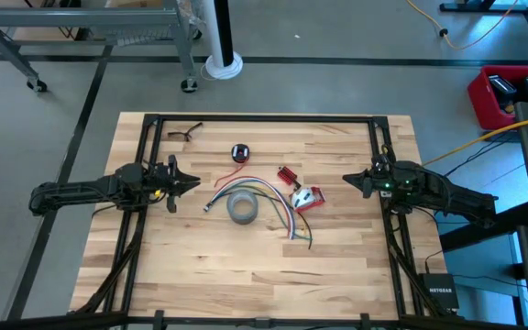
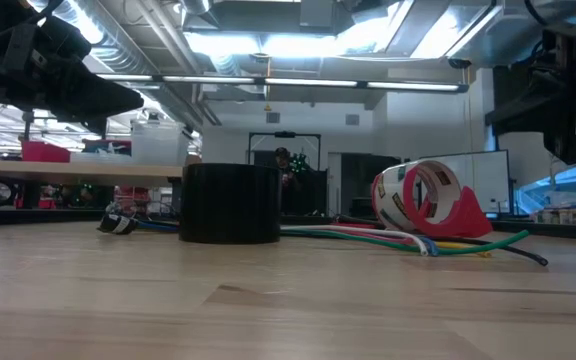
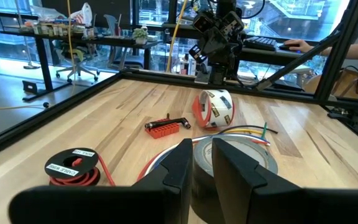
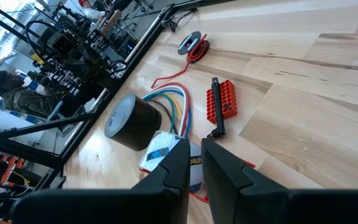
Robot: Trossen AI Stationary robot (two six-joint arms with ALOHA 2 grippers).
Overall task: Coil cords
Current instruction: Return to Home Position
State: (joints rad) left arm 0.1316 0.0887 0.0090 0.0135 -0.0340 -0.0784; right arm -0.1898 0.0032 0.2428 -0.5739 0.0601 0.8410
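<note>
My left gripper (image 1: 193,182) parked at table's left edge, right gripper (image 1: 347,181) at right edge, both fingers nearly closed, holding nothing. Black spool (image 1: 240,153) with red wire (image 1: 230,171) lies mid-table, beyond grey tape roll (image 1: 242,207) (untouched, I judge).

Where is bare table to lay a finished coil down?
Bare wood lies along the table's near edge, below the fanned coloured wires, and between the small black spool of red wire and the far rail. It is crowded mid-table around the grey tape roll and red tape dispenser.
</note>
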